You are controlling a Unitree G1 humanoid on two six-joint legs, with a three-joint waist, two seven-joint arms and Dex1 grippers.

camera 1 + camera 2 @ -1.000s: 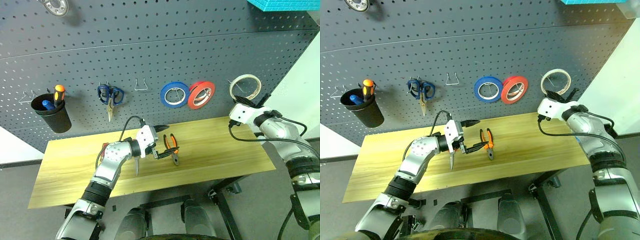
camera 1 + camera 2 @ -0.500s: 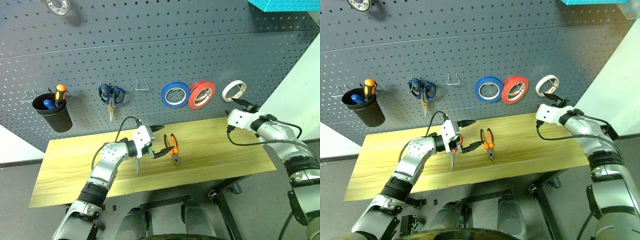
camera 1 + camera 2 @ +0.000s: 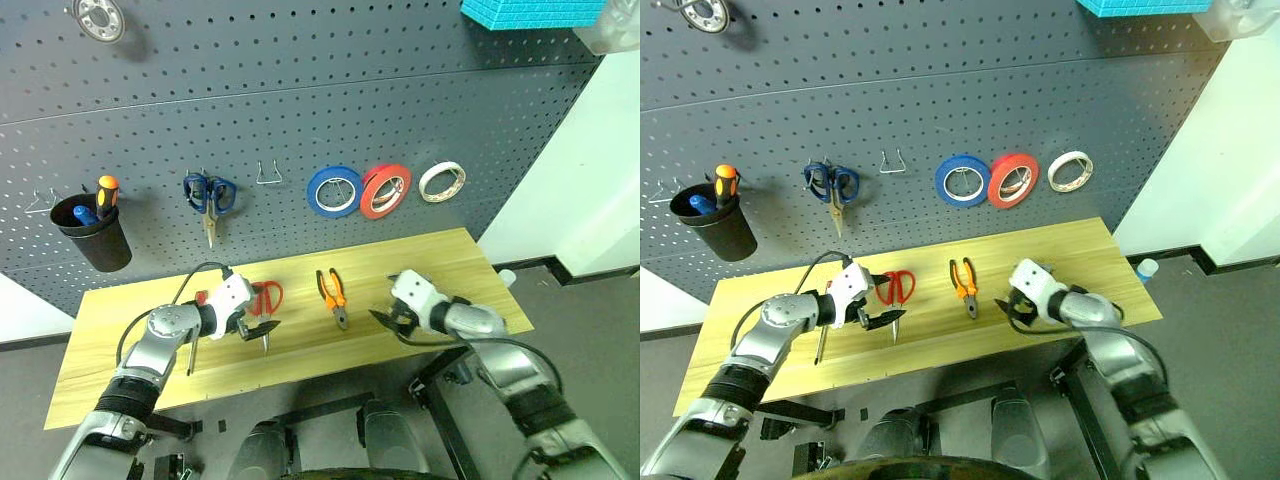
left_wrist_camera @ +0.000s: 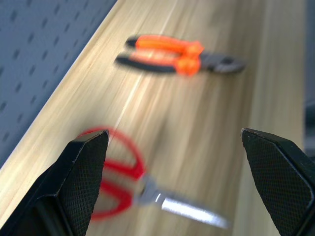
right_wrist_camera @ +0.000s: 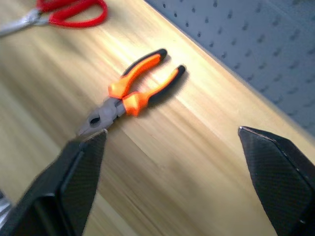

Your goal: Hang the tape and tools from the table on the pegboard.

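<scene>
The whitish tape (image 3: 441, 182) hangs on a hook of the dark pegboard (image 3: 300, 100), right of the red roll. On the wooden table (image 3: 430, 262) lie red-handled scissors (image 3: 264, 299), orange-and-black pliers (image 3: 332, 292) and a slim screwdriver (image 3: 190, 356), its red handle partly hidden behind my left arm. My left gripper (image 3: 258, 328) hovers open just over the scissors (image 4: 118, 182), whose blade points between the fingers. My right gripper (image 3: 384, 318) is open and empty, low over the table right of the pliers (image 5: 133, 93).
On the pegboard hang a blue roll (image 3: 334, 190), a red roll (image 3: 385, 190), blue-handled scissors (image 3: 208, 193) and a black cup (image 3: 92, 232) holding an orange-handled screwdriver. A bare hook (image 3: 266, 175) sits between scissors and rolls. A teal box (image 3: 530, 12) is at the top right.
My right gripper opened, left the whitish tape hanging on the pegboard, and dropped down-left to the table by the pliers. My left gripper moved left from the pliers to the scissors.
</scene>
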